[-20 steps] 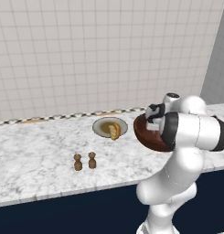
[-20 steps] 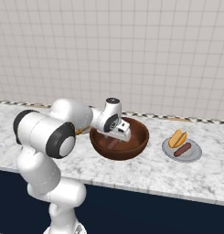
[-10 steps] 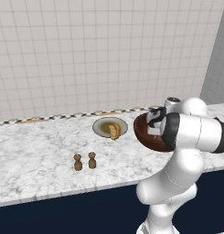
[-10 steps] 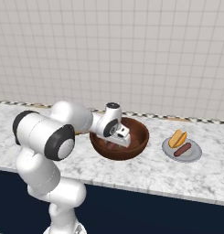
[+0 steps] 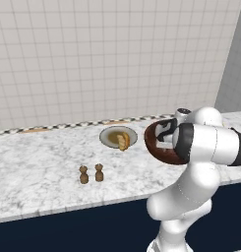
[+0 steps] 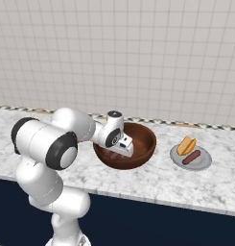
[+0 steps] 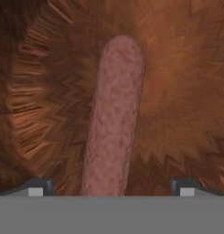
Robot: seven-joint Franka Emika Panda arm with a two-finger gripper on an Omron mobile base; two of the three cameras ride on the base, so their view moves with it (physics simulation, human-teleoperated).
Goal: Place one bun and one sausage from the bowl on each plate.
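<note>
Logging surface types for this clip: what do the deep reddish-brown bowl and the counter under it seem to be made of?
The deep reddish-brown bowl looks like glossy glazed ceramic or lacquered wood: its rim shines, and the hand view shows a streaky, grain-like inside around the pinkish sausage. The counter looks like polished marble: white with grey veining.

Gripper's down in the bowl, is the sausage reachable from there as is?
Probably yes. The gripper is open and the sausage lies lengthwise between its fingertips in the hand view, alone on the bowl floor. Nothing sits between them.
</note>
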